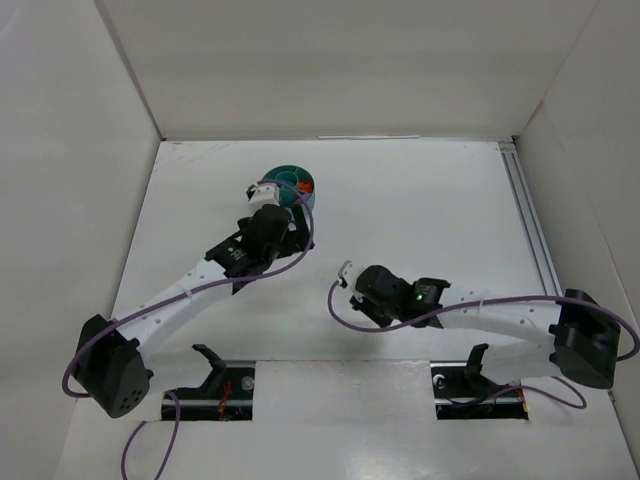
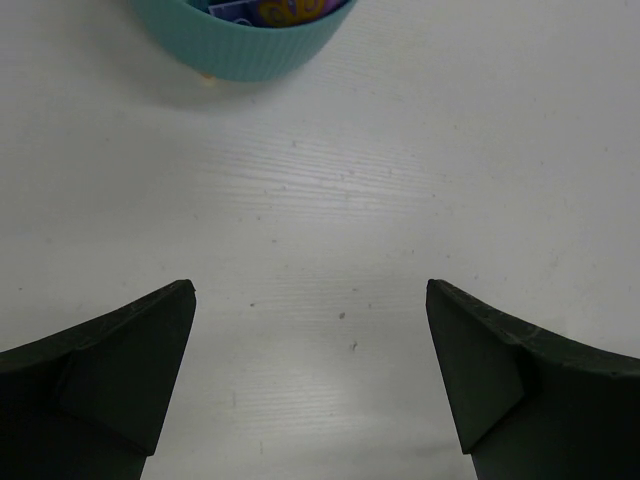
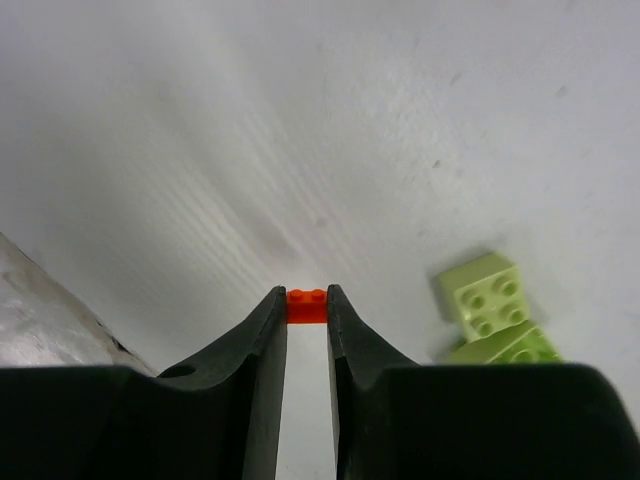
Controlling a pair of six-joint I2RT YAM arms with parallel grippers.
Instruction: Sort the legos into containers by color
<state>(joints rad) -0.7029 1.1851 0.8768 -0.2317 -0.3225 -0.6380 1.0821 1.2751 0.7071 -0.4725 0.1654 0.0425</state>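
Note:
The round teal dish (image 1: 290, 186) stands at the back centre-left of the table, with an orange bit (image 1: 303, 187) in one section. In the left wrist view its teal wall (image 2: 245, 45) shows at the top, with purple and yellow bricks (image 2: 275, 10) inside. My left gripper (image 2: 310, 375) is open and empty, just short of the dish. My right gripper (image 3: 307, 305) is shut on a small orange brick (image 3: 307, 306), low over the table. Two lime green bricks (image 3: 485, 295) lie to its right. In the top view the right gripper (image 1: 350, 285) is near the table's middle.
White walls enclose the table on three sides. A metal rail (image 1: 530, 225) runs along the right edge. Purple cables loop from both arms.

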